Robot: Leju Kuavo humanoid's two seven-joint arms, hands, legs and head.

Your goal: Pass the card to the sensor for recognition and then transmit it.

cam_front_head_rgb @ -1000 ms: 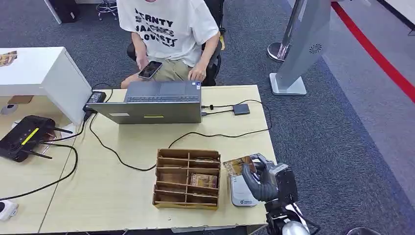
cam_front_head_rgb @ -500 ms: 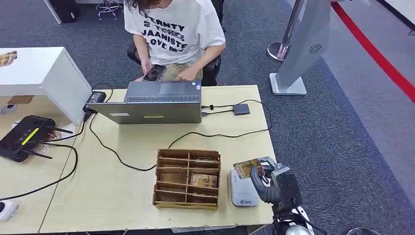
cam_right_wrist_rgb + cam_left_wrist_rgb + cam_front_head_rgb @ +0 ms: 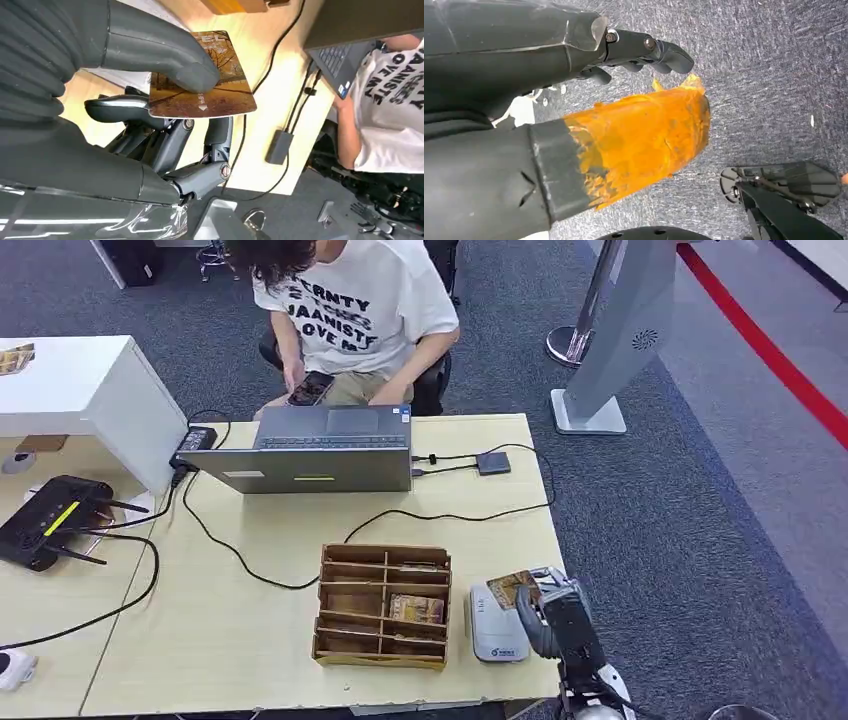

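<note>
My right hand [image 3: 548, 615] pinches a brown picture card [image 3: 512, 588] between thumb and a finger at the table's front right corner. In the right wrist view the card [image 3: 205, 80] lies flat under the thick grey thumb [image 3: 165, 55]. The card hangs just over the far right end of the white-grey sensor [image 3: 496, 621], which lies on the table beside the box. My left hand [image 3: 644, 50] hangs over grey carpet, its thumb wrapped in orange tape, nothing in it that I can see.
A brown cardboard sorter box [image 3: 382, 605] with slots, one holding another card [image 3: 416, 608], stands left of the sensor. A laptop [image 3: 315, 452], cables, a small hub [image 3: 492, 462] and a black router [image 3: 45, 517] lie further off. A person [image 3: 350, 310] sits behind the table with a phone.
My right hand has drawn back toward the table's front edge, and the card has come lower over the sensor. The person has leaned forward.
</note>
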